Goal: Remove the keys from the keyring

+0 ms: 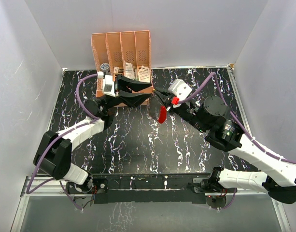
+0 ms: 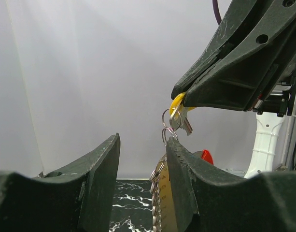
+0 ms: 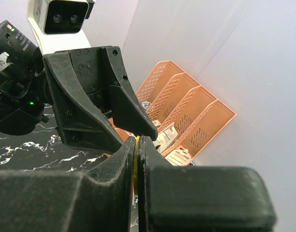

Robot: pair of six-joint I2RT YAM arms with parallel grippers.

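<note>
My right gripper [image 1: 161, 98] is shut on a yellow-headed key [image 2: 176, 104] and holds it above the table. In the right wrist view only the key's thin yellow edge [image 3: 136, 162] shows between the closed jaws [image 3: 138, 140]. Thin wire rings of the keyring [image 2: 169, 134] hang from the key. A tan piece with wire rings along its edge dangles below; its red tip [image 2: 206, 155] shows behind my right finger. My left gripper [image 1: 150, 93] is open [image 2: 144, 140]. The rings hang at its right fingertip [image 2: 179, 159], just inside the gap.
An orange slotted rack [image 1: 121, 48] with cards and small items stands at the back wall, right behind my left gripper; it also shows in the right wrist view [image 3: 196, 106]. White walls enclose the black marbled table [image 1: 138, 145] on three sides.
</note>
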